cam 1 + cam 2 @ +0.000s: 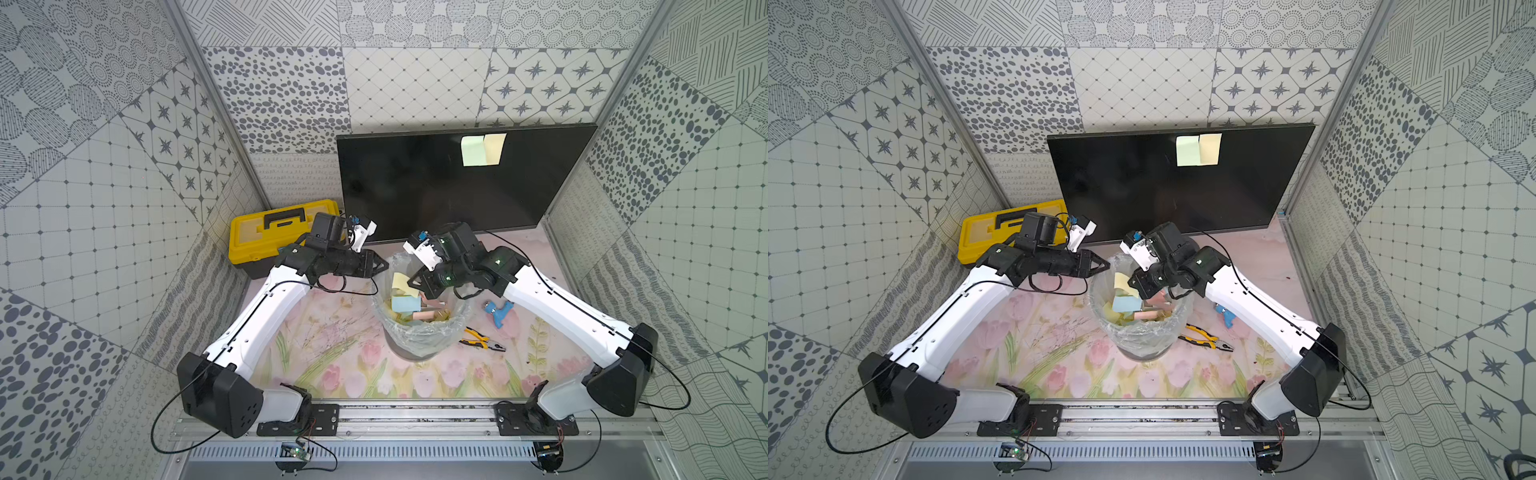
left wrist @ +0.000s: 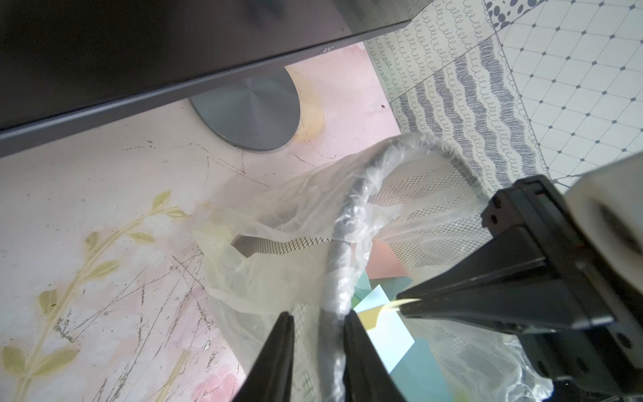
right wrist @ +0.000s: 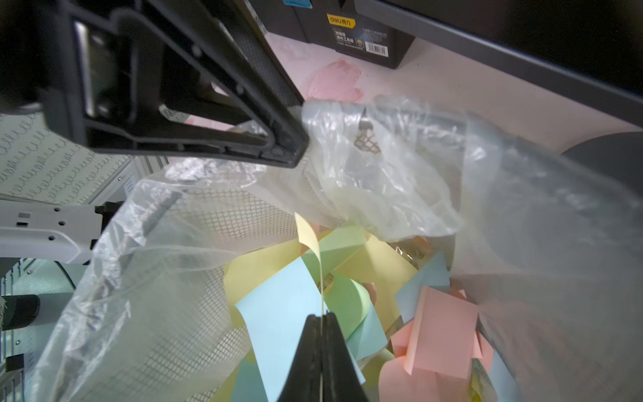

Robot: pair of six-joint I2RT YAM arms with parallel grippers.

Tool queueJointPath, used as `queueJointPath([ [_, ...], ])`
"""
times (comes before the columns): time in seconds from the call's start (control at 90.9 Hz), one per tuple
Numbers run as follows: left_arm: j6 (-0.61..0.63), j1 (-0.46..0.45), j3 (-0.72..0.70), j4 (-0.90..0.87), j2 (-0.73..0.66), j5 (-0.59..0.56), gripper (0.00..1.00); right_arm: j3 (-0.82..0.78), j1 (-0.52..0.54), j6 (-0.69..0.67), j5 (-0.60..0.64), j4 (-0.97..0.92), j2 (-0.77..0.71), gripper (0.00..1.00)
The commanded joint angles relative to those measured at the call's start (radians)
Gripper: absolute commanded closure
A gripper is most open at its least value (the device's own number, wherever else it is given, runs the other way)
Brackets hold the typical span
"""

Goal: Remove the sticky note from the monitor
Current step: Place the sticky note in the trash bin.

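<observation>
Above the mesh wastebasket [image 1: 424,338], the right gripper [image 3: 322,315] pinches a pale yellow sticky note [image 3: 310,240] between pressed-together jaws. The paper shows edge-on, its length running straight out from the fingertips, its far end curling. The left gripper [image 2: 318,313] straddles the basket's rim through crinkled clear liner [image 3: 382,167] (clamped or merely close, impossible to tell). Behind the basket the glossy black monitor [image 1: 415,187] stretches sideways, screen facing the arms. A green note [image 1: 473,151] and a cream note [image 1: 494,147] are stuck near its top, and its brushed round base [image 2: 250,111] is half hidden.
</observation>
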Motion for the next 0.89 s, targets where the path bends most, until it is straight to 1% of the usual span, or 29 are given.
queueJointPath([
  [0.0, 0.014, -0.008, 0.005, -0.011, -0.015, 0.004, 0.72, 0.044, 0.025, -0.066, 0.039, -0.058, 0.029, 0.93],
  [0.132, 0.014, -0.009, 0.005, -0.009, -0.014, 0.003, 0.72, 0.067, 0.033, -0.087, 0.044, -0.093, 0.054, 0.8],
  [0.297, 0.011, -0.01, 0.005, -0.009, -0.016, 0.004, 0.72, 0.084, 0.039, -0.104, 0.068, -0.109, 0.058, 0.61],
  [0.66, 0.013, -0.011, 0.008, -0.007, -0.017, -0.001, 0.69, 0.116, 0.039, -0.092, 0.008, -0.108, 0.014, 0.25],
  [0.792, 0.014, -0.01, 0.01, -0.002, -0.019, -0.003, 0.67, 0.138, 0.035, -0.079, -0.024, -0.107, 0.004, 0.16],
  [0.88, 0.014, -0.011, 0.01, -0.003, -0.02, -0.005, 0.65, 0.157, 0.031, -0.074, -0.04, -0.106, -0.002, 0.13],
])
